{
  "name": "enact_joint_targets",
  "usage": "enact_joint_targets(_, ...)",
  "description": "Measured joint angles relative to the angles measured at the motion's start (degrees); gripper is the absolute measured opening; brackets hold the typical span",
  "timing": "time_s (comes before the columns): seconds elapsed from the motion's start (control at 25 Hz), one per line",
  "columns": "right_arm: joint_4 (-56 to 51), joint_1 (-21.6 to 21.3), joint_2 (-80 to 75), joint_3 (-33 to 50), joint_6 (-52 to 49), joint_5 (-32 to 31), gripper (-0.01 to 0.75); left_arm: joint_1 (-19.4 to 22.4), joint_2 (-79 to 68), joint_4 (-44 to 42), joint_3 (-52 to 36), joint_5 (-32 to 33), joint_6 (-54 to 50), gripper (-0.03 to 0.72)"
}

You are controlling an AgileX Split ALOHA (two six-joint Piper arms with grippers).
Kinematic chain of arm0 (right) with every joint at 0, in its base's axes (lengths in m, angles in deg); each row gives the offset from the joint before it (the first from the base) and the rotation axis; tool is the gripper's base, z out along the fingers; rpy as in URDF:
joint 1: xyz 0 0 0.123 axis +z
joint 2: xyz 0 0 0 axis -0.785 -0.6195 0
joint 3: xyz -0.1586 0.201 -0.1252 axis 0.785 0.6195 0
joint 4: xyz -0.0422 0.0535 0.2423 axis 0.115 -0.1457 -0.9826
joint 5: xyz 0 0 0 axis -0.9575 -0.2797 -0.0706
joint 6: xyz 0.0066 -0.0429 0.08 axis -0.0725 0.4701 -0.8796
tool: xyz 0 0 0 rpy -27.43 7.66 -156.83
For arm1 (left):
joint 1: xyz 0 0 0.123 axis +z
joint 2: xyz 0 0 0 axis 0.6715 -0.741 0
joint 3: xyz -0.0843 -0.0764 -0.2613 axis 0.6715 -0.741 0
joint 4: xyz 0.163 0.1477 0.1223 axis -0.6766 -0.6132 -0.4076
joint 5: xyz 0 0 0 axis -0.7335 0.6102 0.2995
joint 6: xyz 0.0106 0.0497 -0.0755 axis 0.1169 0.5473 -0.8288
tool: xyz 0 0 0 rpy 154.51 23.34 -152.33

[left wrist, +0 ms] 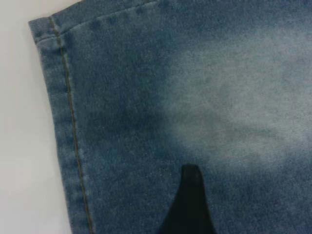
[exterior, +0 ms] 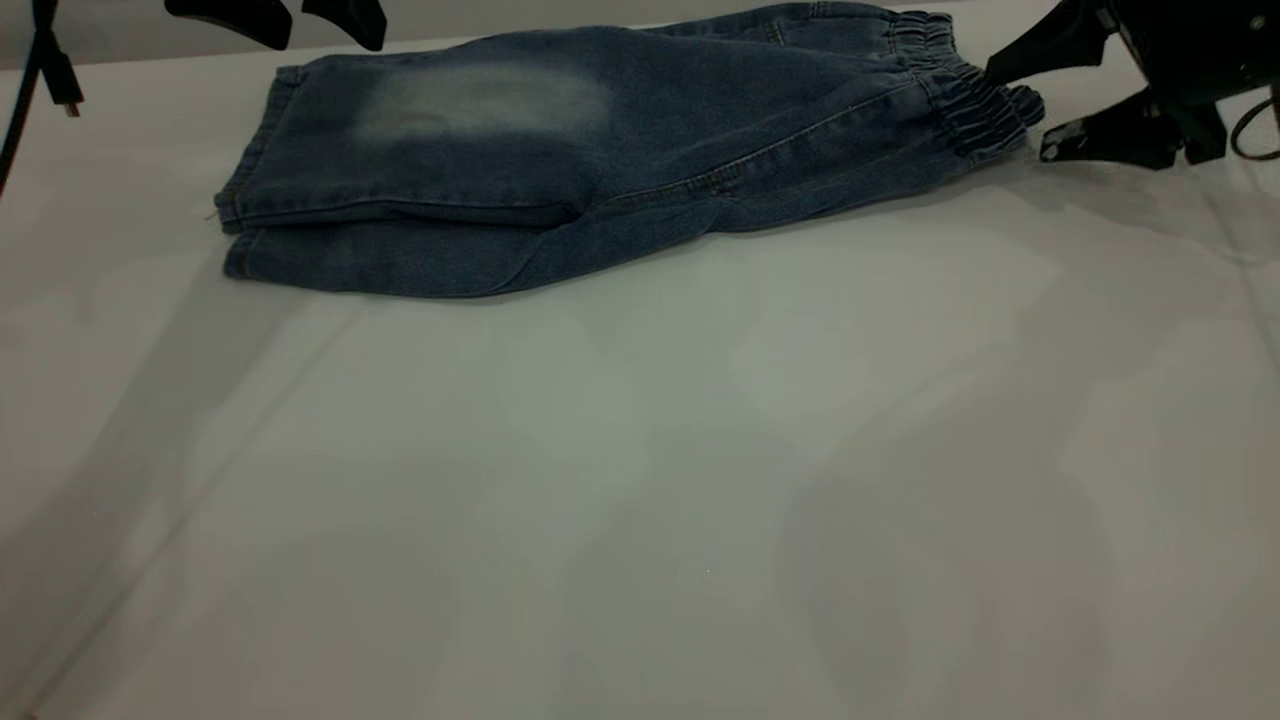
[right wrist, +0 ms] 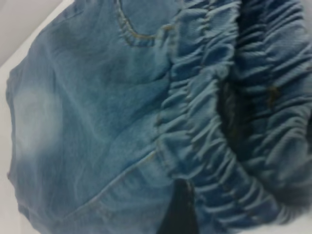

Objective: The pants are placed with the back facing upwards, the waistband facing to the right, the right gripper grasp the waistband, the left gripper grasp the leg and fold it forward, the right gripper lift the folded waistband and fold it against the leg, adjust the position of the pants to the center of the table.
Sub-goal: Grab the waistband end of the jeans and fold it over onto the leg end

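Spanning the whole near field: the table (exterior: 640,500), a smooth white-grey top crossed by soft broad shadows, bare from the front edge up to the garment.

Farther back, toward the far edge and left of centre to right: the pants (exterior: 600,150), blue faded denim, folded lengthwise into a long strip, one layer stacked on the other. Uppermost, the plain side with a pale washed patch (exterior: 480,100); printed leg not visible. Stitched hems (exterior: 245,200) at the exterior view's left end, two edges lying one above the other. Gathered elastic waistband (exterior: 975,105) at the right end, doubled over itself; ruching seen close in the right wrist view (right wrist: 214,126).

Beside the waistband, at the right margin: the right gripper (exterior: 1015,105), fingers spread apart, one raised at the band's upper edge, the other low near the tabletop just beyond the band's end; cloth not clamped.

At the upper left, raised above the hem end: the left gripper (exterior: 290,22), two black fingertips parted, clear of the fabric; one tip (left wrist: 190,204) shown over the faded denim in the left wrist view.

At the far left margin: a black cable with plug (exterior: 60,80) hanging down.

Behind the far table edge: a plain grey backdrop (exterior: 500,15).
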Motion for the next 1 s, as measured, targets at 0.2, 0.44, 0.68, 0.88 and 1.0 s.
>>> enact_joint_targets(0.2, -2.3, 0.0, -1.9, 0.0, 1.0, -0.6, 0.578, 0.0, 0.0, -0.1, 0.0, -0.7, 0.0, 0.559)
enact_joint_targets(0.44, -5.8, 0.1, -1.9, 0.0, 2.9, -0.5, 0.581, 0.0, 0.0, -0.1, 0.0, -0.7, 0.0, 0.559)
enact_joint_targets(0.68, -8.9, 2.3, -1.9, 0.0, 5.7, -0.4, 0.582, 0.0, 0.0, 1.3, 0.0, -0.8, 0.0, 0.559)
enact_joint_targets(0.88, -10.3, 3.4, -1.9, 0.0, 5.9, 0.2, 0.582, 0.0, 0.0, 1.2, 0.0, -0.8, 0.0, 0.559)
enact_joint_targets(1.0, -10.1, 4.1, -1.9, 0.0, 5.9, 1.5, 0.549, 0.0, 0.0, 1.2, 0.0, -1.0, 0.0, 0.559)
